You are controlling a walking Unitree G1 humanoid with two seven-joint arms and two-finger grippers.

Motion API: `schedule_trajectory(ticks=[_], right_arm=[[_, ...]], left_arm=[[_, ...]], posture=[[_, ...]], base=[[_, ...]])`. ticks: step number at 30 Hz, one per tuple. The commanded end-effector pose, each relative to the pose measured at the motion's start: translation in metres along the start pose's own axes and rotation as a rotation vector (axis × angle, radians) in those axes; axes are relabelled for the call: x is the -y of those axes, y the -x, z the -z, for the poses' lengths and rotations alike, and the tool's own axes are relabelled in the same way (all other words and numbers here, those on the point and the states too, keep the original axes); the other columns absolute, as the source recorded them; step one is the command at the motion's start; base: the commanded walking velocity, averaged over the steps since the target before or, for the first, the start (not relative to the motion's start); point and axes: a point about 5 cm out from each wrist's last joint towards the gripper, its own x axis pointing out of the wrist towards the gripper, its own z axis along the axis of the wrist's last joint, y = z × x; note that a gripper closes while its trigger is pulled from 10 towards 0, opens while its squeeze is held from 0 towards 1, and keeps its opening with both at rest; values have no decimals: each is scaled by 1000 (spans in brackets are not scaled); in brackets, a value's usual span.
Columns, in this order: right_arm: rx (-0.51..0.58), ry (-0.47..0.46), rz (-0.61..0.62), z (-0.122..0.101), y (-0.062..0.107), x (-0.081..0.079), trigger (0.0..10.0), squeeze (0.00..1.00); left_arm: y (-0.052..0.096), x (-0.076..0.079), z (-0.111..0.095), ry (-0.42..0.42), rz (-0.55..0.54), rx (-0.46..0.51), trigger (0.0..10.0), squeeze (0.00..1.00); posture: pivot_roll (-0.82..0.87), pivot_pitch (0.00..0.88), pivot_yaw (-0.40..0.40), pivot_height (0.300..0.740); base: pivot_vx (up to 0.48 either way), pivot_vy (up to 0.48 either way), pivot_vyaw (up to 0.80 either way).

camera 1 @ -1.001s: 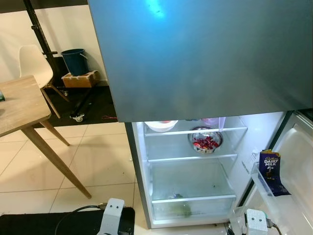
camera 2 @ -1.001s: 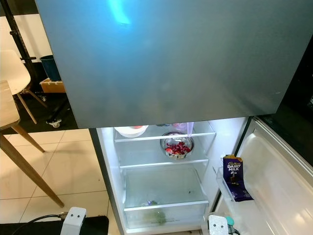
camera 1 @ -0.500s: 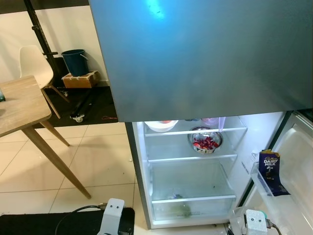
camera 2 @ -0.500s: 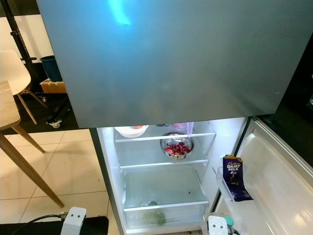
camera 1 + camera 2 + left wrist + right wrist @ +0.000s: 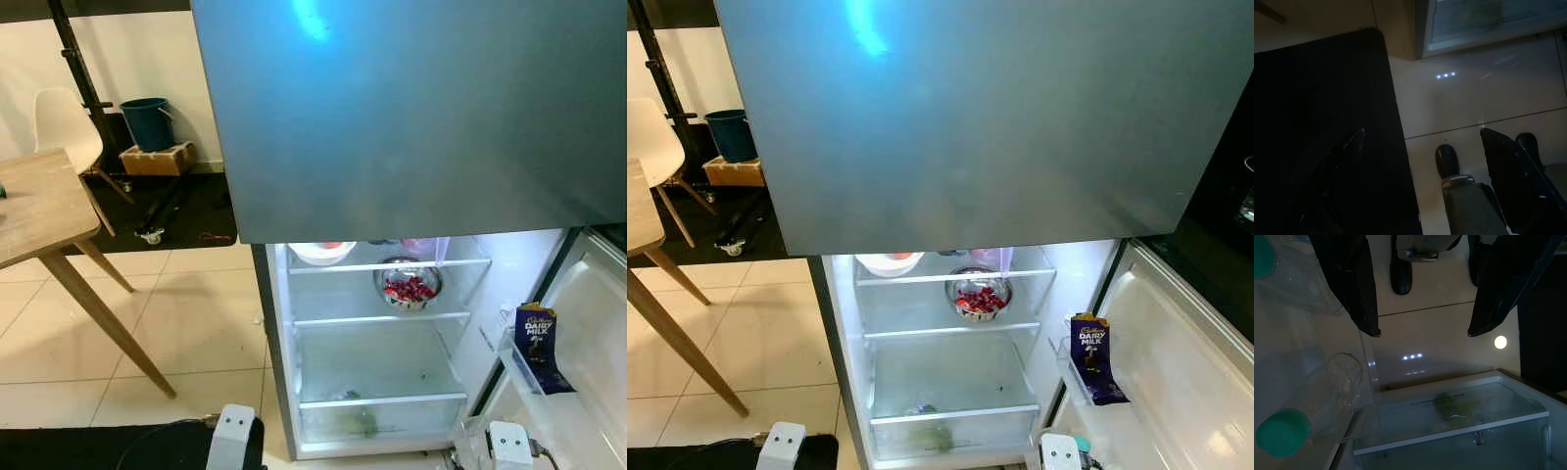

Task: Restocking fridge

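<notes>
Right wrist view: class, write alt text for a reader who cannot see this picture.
The right gripper hangs with its two black fingers open above a pale tiled floor, just in front of the open fridge's clear bottom drawer. Beside it, clear bottles with green caps sit in the door shelf.

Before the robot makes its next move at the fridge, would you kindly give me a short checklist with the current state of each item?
1. Fridge door swung open: ok.
2. Free space on the middle shelf beside the bowl of red food: ok.
3. Door rack holding the chocolate bar, with room left: ok.
4. Right gripper open, nothing between its fingers: ok.
5. Left gripper open over the floor and dark mat: ok.
6. Green-capped bottles near the right gripper, ready to pick: cannot tell whether they are upright or lying.
</notes>
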Motion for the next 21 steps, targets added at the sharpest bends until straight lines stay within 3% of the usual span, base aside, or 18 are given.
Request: schedule_trajectory(ticks=[1, 14, 21], right_arm=[[3, 10, -2, -2, -1, 0, 10000, 0], [-1, 3, 8, 2, 1, 3, 10000, 0], [-2, 1, 11, 1, 1, 3, 10000, 0]], left_arm=[[1, -1, 4, 6, -2, -11, 10000, 0], [0, -1, 1, 3, 7, -4, 10000, 0], [0, 0, 1, 4, 10, -5, 10000, 0]], posture=[[-100, 74, 15, 734], [-107, 65, 25, 734], [-106, 68, 27, 734]], base=[[0, 0, 0], [0, 0, 0], [-245, 0, 0]])
